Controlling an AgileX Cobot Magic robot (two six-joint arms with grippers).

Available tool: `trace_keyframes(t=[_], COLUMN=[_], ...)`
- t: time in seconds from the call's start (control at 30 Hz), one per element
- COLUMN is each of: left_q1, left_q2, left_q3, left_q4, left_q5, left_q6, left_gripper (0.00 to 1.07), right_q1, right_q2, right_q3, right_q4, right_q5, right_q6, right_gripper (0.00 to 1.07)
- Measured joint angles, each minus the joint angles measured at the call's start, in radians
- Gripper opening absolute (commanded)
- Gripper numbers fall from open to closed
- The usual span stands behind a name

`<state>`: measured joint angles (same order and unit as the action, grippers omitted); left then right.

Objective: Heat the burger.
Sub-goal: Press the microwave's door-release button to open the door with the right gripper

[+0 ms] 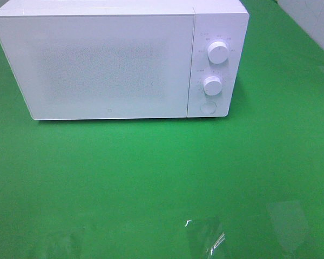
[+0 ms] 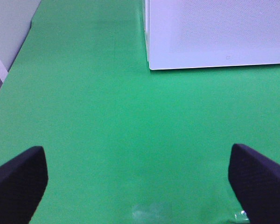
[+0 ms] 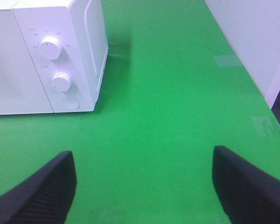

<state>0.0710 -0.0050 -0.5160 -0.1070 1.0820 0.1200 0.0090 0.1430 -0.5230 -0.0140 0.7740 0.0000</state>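
Worktop (image 1: 151,178): a green surface that fills the exterior high view. It carries the microwave at its far edge, and the middle and near edge hold nothing to pick up.
Microwave (image 1: 119,59): a white box standing square along the far edge, the only container here.
Door (image 1: 97,65): shut flush. Its speckled white panel lets nothing show through, so I cannot tell what is inside.
Control panel: sits on the right end of the microwave with 2 round dials, an upper dial (image 1: 218,53) and a lower dial (image 1: 212,85), and 1 round button (image 1: 208,107) under them.
Left hand (image 2: 136,161): fingers spread wide with nothing between them, over bare green short of the microwave's left front corner.
Right hand (image 3: 143,158): fingers likewise spread and empty, facing the dials from nearer the worktop's right edge.
Shiny patch (image 1: 205,237): a clear, glinting film lying flat near the near edge, not part of the task.
Burger: not in any of the 3 views. It may be behind the shut door or outside the views, and the pictures do not settle which.
Handling, as a judgement: a burger should be light, soft and stacked in loose layers that slide. It wants a gentle, wide grip low on opposite sides, catching both bun and base, not a pinch on the crown.
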Motion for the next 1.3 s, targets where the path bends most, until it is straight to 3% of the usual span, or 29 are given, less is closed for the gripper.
trace_keyframes(t=[0.63, 0.83, 0.93, 1.13, 1.23, 1.3], left_q1=[0.000, 0.000, 0.000, 0.000, 0.000, 0.000], left_q2=[0.000, 0.000, 0.000, 0.000, 0.000, 0.000], left_q3=[0.000, 0.000, 0.000, 0.000, 0.000, 0.000], left_q4=[0.000, 0.000, 0.000, 0.000, 0.000, 0.000], left_q5=[0.000, 0.000, 0.000, 0.000, 0.000, 0.000], left_q6=[0.000, 0.000, 0.000, 0.000, 0.000, 0.000], left_gripper=[0.98, 0.98, 0.98, 0.98, 0.98, 0.98], right_q1=[0.000, 0.000, 0.000, 0.000, 0.000, 0.000], right_q2=[0.349, 0.504, 0.518, 0.669, 0.692, 0.786], right_q3=[0.020, 0.081, 0.088, 0.173, 0.183, 0.217], right_q4=[0.000, 0.000, 0.000, -0.001, -0.002, -0.002], right_q5=[-0.402, -0.676, -0.706, -1.027, -1.067, -1.271], right_q6=[0.000, 0.000, 0.000, 0.028, 0.033, 0.042], right_gripper=[0.76, 0.76, 0.76, 0.76, 0.76, 0.76])
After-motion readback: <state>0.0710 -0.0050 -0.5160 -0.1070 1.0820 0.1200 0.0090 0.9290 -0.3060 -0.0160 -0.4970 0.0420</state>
